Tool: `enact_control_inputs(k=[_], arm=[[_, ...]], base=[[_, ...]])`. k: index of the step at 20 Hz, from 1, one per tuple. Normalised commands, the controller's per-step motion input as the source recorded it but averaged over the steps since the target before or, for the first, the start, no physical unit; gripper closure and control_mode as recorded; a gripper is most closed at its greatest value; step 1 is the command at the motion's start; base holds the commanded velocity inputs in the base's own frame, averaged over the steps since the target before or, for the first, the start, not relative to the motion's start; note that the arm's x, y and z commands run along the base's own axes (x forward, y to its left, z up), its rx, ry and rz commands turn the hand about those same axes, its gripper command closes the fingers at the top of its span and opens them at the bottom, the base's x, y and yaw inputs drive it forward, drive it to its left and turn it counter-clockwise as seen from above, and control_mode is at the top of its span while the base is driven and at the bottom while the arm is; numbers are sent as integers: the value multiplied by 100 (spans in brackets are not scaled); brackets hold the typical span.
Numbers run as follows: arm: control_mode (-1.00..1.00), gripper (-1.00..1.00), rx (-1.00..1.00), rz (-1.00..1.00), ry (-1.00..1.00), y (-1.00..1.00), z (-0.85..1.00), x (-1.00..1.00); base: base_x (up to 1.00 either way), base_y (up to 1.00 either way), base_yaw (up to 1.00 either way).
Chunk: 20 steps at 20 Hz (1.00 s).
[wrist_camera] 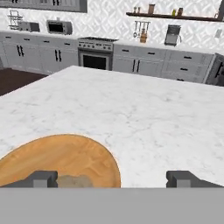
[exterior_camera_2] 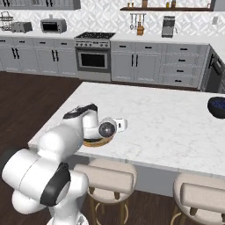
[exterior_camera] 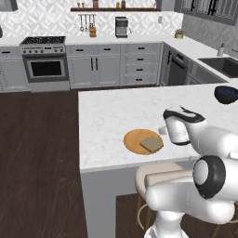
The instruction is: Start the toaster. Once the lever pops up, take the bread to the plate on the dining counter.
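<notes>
— What's beyond the tool?
— Grey cabinets (exterior_camera: 95, 69) with black handles, a steel oven (exterior_camera: 45, 66), patterned white wall tiles (wrist_camera: 109, 19).
— Above them?
— A wood shelf (exterior_camera_2: 165, 8) with jars; utensils hang under it.
— And below the tool?
— The white marble counter.

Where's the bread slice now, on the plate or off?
On the plate. The bread slice lies flat on the wooden plate, toward its right edge, on the dining counter. The gripper has its jaws open, holding nothing.
</notes>
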Motion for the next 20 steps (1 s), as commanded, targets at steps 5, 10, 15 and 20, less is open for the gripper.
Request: enact_control_inputs(k=[5,10,15,20], arm=[[-100,-100,0,-9,-1,3,100,-62],[-100,-100,0,-10,7,10,100,-2],[-100,-100,0,-5,18,13,100,-3],[-100,-100,0,-3,37,32,99,-44]], base=[[0,0,0],[0,0,0],[0,0,0],[0,0,0]])
